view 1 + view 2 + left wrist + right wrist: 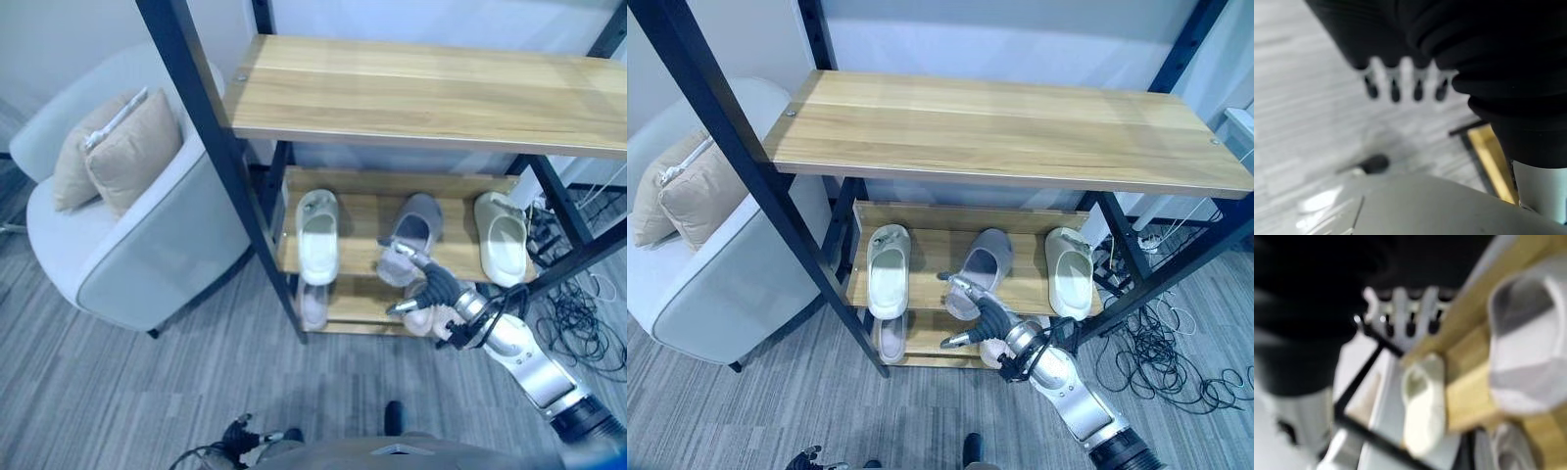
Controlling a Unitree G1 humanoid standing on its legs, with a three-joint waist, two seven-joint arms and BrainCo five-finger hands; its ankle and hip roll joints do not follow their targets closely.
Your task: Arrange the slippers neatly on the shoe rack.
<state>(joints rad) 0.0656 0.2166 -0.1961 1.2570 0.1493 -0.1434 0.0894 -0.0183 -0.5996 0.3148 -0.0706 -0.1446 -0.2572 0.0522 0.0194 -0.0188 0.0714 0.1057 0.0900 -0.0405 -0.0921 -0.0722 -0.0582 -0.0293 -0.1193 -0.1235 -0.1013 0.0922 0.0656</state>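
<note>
The right hand is low at the front edge of the middle shelf, reaching in from the right. Its fingers are straight and spread, holding nothing. Just past the fingertips sits the grey slipper, turned a bit crooked. It looks soft and light, so it should bend easily; the heel rim looks like the best spot to grab. A cream slipper lies to its left and another cream slipper to its right, both straight on the shoe rack. Three more slippers sit on the shelf below. The left hand hangs loose over the floor.
</note>
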